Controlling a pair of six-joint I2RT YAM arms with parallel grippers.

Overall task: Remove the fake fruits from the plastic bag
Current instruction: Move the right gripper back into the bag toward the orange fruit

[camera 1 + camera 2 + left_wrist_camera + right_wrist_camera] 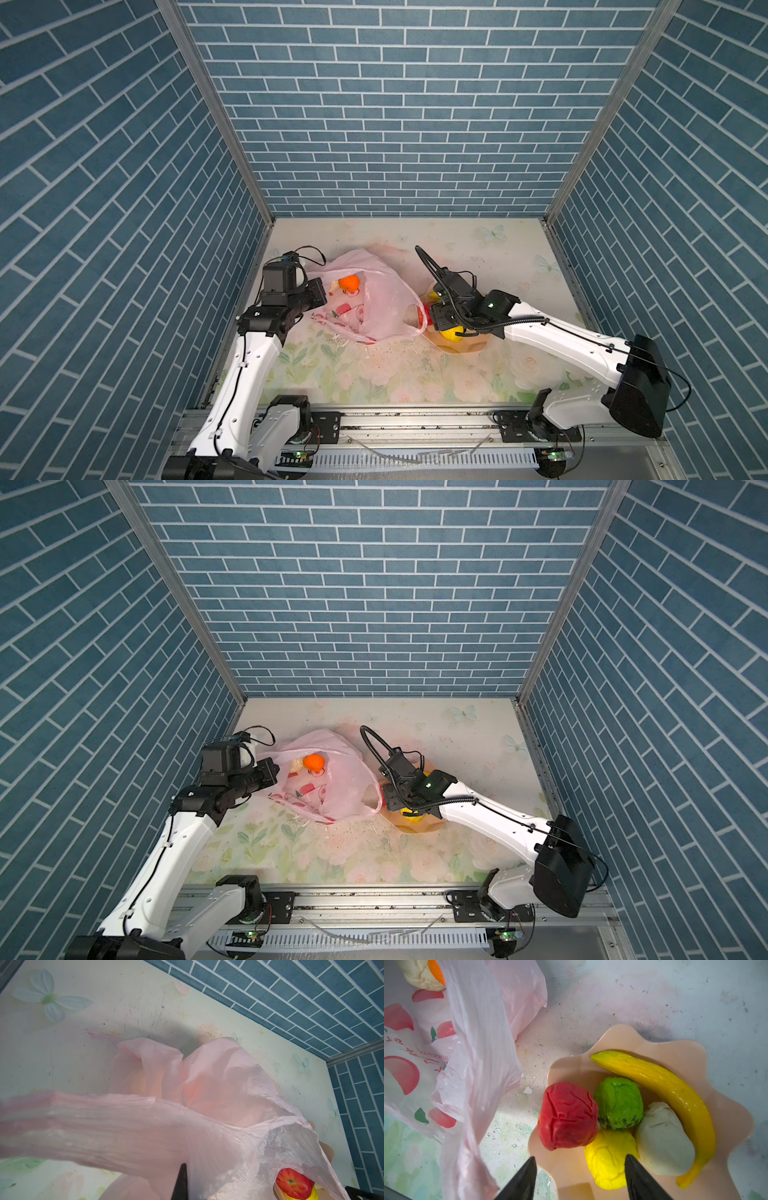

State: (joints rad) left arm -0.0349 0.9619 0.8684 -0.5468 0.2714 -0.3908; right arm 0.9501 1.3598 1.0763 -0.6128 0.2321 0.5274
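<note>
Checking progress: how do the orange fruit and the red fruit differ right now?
The orange fruit lies inside the plastic bag; the red fruit sits in the peach bowl. The orange fruit lies beside a cream-white fruit; the red fruit rests against the green fruit and yellow fruit. Both are small roundish toys.

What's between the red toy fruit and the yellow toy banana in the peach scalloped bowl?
The wrinkled green toy fruit; the right wrist view shows it.

pink bag (380, 309): crumpled, mouth open | inside: orange fruit (349, 282), cream fruit (421, 976) | in bowl (726, 1059) beside bag: red fruit (566, 1115), green fruit (618, 1103), yellow fruit (608, 1159), white fruit (662, 1142), banana (675, 1093)
</note>
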